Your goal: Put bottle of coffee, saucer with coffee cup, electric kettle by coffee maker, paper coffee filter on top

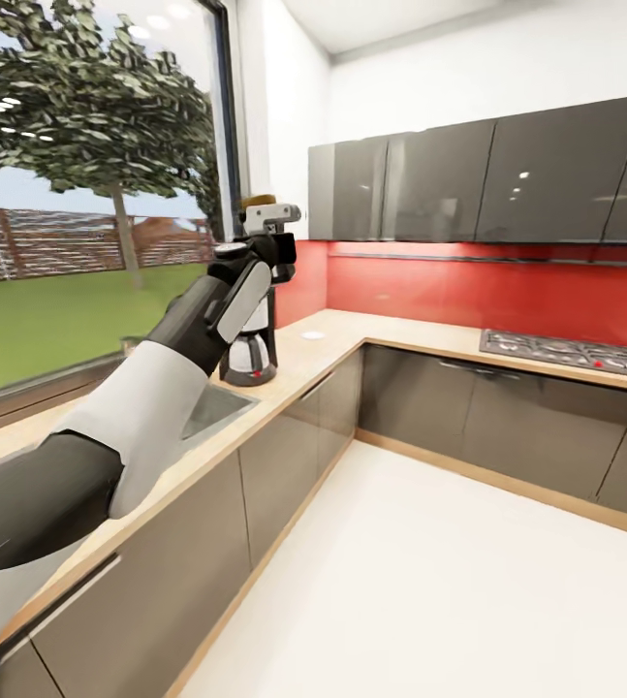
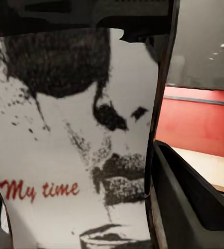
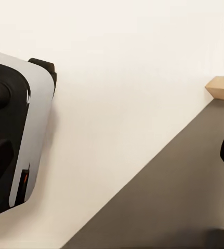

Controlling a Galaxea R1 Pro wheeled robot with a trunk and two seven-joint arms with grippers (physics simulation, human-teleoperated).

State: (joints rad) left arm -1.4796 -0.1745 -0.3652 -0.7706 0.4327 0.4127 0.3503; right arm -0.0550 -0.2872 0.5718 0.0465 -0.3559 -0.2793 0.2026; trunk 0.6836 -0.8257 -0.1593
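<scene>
The left claw is closed on the upright bottle of coffee, held high in the air, well short of the coffee maker on the tabletop

Close before my left wrist camera, red script reading "My time" stands on the white, black-printed label of the bottle of coffee. I can read no other lettering anywhere.

My left arm has a black upper section, then a white sleeve, then a dark wrist with a pale grey panel.
</scene>
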